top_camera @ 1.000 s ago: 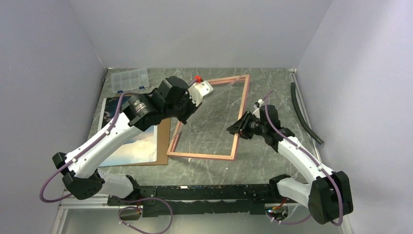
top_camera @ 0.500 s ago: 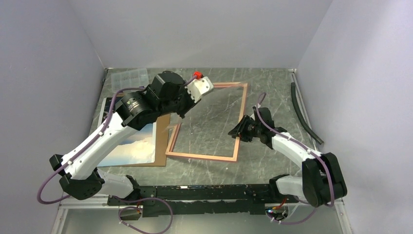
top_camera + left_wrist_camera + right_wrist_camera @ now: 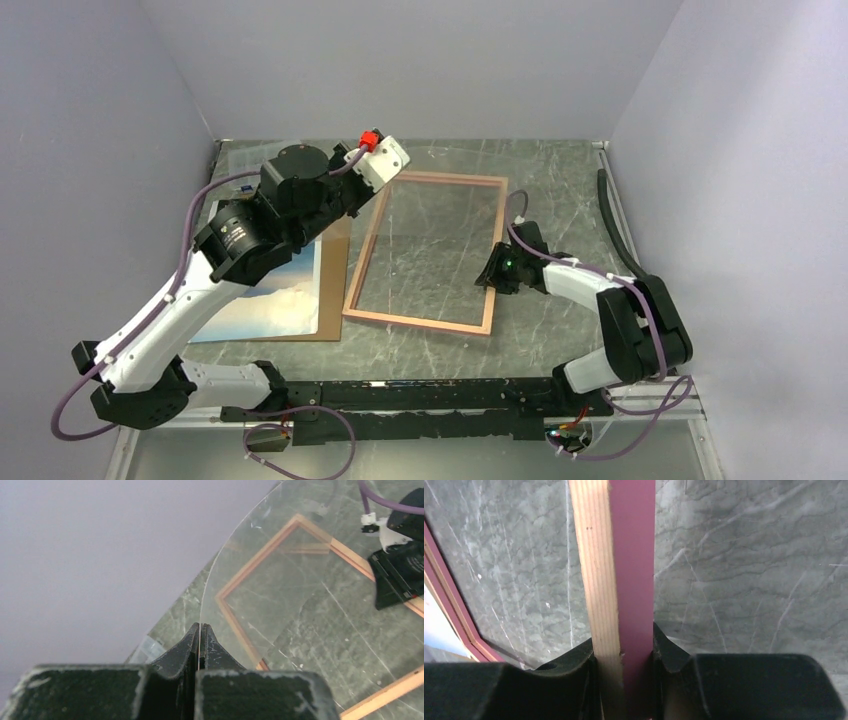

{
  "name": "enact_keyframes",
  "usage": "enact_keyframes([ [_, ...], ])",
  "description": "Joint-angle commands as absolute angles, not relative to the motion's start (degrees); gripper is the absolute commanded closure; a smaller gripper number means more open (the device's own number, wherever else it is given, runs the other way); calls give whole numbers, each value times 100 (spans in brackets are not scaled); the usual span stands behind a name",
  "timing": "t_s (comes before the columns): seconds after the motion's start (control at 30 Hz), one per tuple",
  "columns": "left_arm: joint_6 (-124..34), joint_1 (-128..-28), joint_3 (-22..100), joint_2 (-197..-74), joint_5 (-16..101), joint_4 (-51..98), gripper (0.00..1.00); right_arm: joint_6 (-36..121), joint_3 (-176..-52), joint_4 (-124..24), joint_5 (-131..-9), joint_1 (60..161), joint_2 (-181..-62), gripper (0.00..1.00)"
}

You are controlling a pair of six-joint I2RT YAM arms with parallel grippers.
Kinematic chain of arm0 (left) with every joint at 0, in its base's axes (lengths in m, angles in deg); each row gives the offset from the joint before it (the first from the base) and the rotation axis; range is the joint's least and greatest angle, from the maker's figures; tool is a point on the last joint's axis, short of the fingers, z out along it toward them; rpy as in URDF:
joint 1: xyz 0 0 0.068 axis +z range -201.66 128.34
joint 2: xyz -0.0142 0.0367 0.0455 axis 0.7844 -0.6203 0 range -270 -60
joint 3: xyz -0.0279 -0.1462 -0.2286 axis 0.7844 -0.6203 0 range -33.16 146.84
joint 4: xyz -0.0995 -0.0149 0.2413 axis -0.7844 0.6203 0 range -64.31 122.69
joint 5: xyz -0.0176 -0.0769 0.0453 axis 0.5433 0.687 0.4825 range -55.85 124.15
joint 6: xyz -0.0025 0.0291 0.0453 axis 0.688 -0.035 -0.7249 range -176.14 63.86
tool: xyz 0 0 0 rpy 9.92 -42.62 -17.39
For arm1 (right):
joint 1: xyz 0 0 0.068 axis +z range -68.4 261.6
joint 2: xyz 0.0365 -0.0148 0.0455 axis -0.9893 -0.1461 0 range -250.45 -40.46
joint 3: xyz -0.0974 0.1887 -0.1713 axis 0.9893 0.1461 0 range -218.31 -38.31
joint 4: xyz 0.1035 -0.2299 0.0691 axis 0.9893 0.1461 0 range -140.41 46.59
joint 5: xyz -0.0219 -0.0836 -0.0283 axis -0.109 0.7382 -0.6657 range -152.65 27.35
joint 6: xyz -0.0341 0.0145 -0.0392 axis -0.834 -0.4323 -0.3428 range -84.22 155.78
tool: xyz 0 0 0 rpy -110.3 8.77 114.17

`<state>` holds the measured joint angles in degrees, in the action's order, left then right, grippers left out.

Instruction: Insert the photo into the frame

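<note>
Visibly thin pink-and-tan frame (image 3: pixel 631 570)

The frame (image 3: pixel 620 580) shows bare wood grain beside matt pink (glossy clear pane (image 3: pixel 280 580), marbled tabletop (image 3: pixel 749 555)).

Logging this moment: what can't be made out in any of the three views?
- Top view: the left arm covers the upper part of the photo.
- Top view: the tips of the left pincer are hidden under its wrist.
- All views: the clear pane is see-through; the left pincer holds it above the frame.
- Right wrist view: the right pincer fills the bottom of the shot; only one frame rail shows.
</note>
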<state>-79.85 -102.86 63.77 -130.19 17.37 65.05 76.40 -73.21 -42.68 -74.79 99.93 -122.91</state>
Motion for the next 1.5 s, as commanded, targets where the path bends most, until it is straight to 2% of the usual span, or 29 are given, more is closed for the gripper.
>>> enact_keyframes([
  [0.0,-8305,-10281,6166,-12849,1124,5466,97,7468,-7658,-3625,-6764,10211,-12630,100],
  [0.1,-8267,-10280,6103,-12803,1165,5554,97,7558,-7729,-3541,-6593,10327,-12851,100],
  [0.13,-8274,-10281,6084,-12785,1185,5597,97,7597,-7737,-3529,-6564,10330,-12894,96],
  [0.23,-8322,-10274,6006,-12722,1249,5682,97,7640,-7720,-3518,-6544,10334,-12891,74],
  [0.27,-8330,-10274,5997,-12709,1264,5726,97,7655,-7717,-3516,-6546,10331,-12830,62],
  [0.3,-8335,-10277,5987,-12695,1272,5771,97,7662,-7696,-3531,-6562,10331,-12755,54],
  [0.37,-8364,-10277,5899,-12664,1287,5814,97,7674,-7717,-3515,-6578,10331,-12543,47],
  [0.73,-8220,-10276,5696,-12555,1341,5958,97,7538,-7958,-3050,-6316,10328,-12252,27],
  [0.87,-8267,-10279,5717,-12555,1228,5926,97,7660,-8084,-2666,-5846,10335,-11956,16],
  [1.07,-8928,-10278,5526,-12452,440,5073,97,7842,-8792,-2250,-4913,11147,-11514,4],
  [1.23,-9272,-10276,5403,-12309,149,4730,97,7870,-9786,-2305,-4674,12224,-12338,0],
  [1.47,-9710,-10143,5337,-12138,-266,4620,97,7577,-12387,-2136,-4669,13351,-14803,0],
])
